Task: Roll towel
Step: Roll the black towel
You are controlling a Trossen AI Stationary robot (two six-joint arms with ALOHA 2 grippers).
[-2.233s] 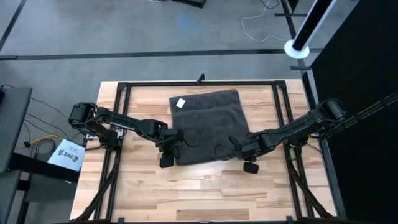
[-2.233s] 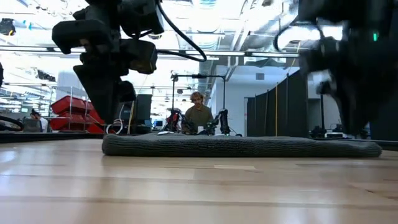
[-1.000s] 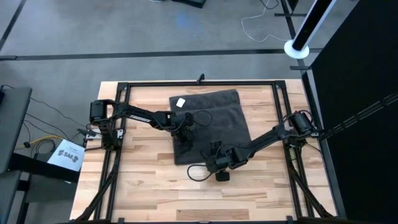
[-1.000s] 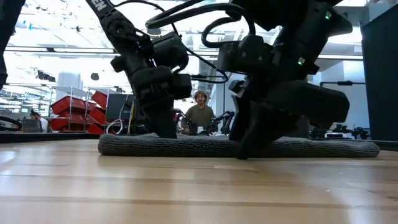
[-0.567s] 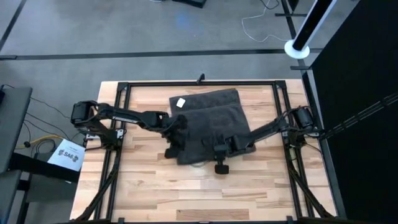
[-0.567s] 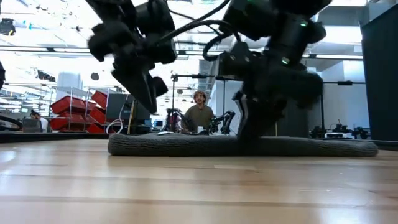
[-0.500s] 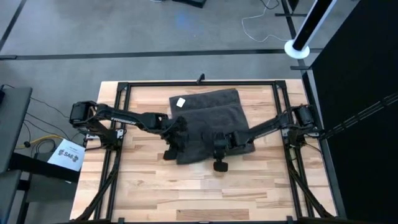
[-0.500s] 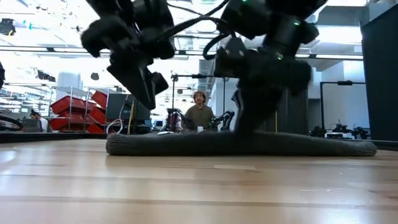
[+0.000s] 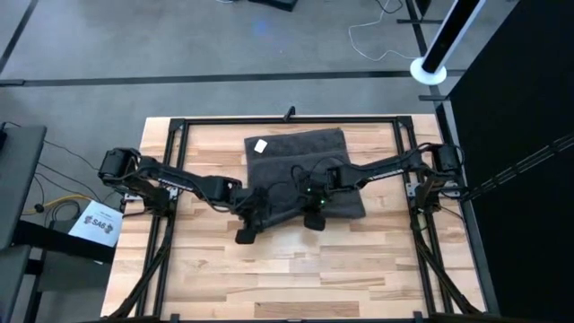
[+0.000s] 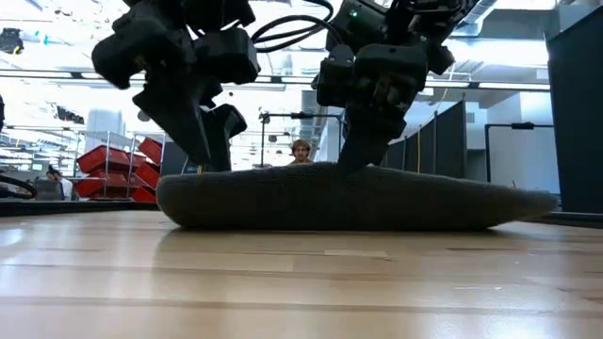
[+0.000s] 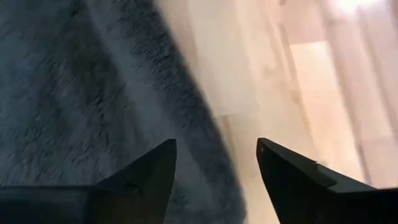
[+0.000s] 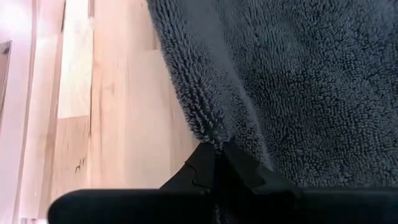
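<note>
The towel (image 9: 300,175) lies on the table (image 9: 206,269), its near edge folded over to start the roll. The right hand (image 12: 219,149) pinches this edge; the left hand (image 11: 214,163), released, straddles it.

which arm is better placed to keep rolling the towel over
Right: the right gripper is shut on the towel at its near edge, lifting it. The left gripper is open at the towel's corner, holding nothing.

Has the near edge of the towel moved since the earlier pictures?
Yes. The towel's near edge has moved toward the table's far side, leaving more bare wood in front. The right hand is shut on that edge, which the low view shows thicker.
</note>
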